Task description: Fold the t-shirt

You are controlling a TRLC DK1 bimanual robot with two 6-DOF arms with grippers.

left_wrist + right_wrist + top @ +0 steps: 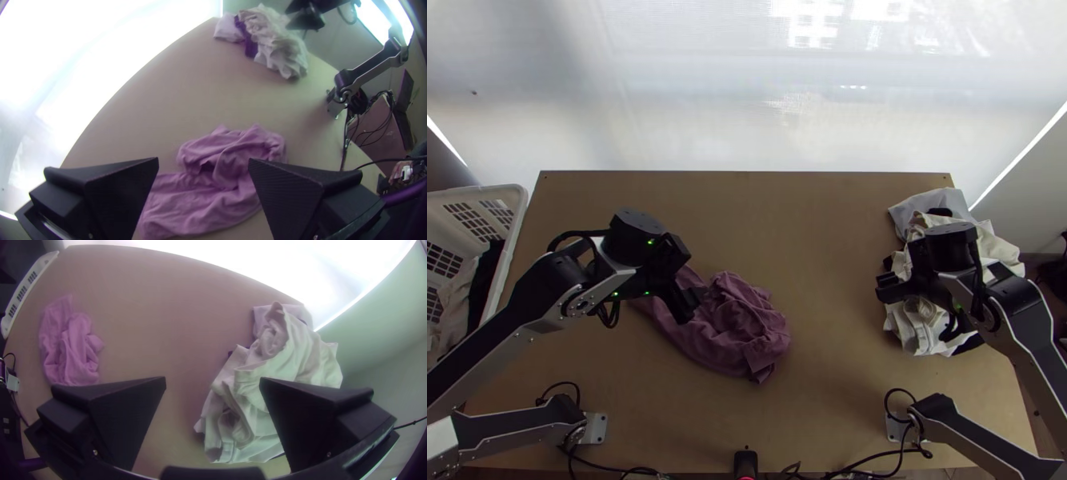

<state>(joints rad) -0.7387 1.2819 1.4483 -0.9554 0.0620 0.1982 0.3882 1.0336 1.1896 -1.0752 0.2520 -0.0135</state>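
Observation:
A mauve t-shirt (739, 332) lies bunched on the table, left of the middle. Over its left part is my left gripper (695, 300); in the left wrist view that gripper (203, 164) stands open, with the bunched shirt (222, 178) between and beyond its fingers. My right gripper (885, 286) is at the right, at the left side of a pile of light clothes. The right wrist view shows this gripper (212, 382) open, the pile partly behind one finger and the mauve shirt (71, 346) farther off.
The pile of white and dark clothes (919, 324) lies at the table's right edge. A white basket (517, 216) with clothes in it stands at the left edge. Cables (867, 460) run along the near edge of the wooden table (827, 232).

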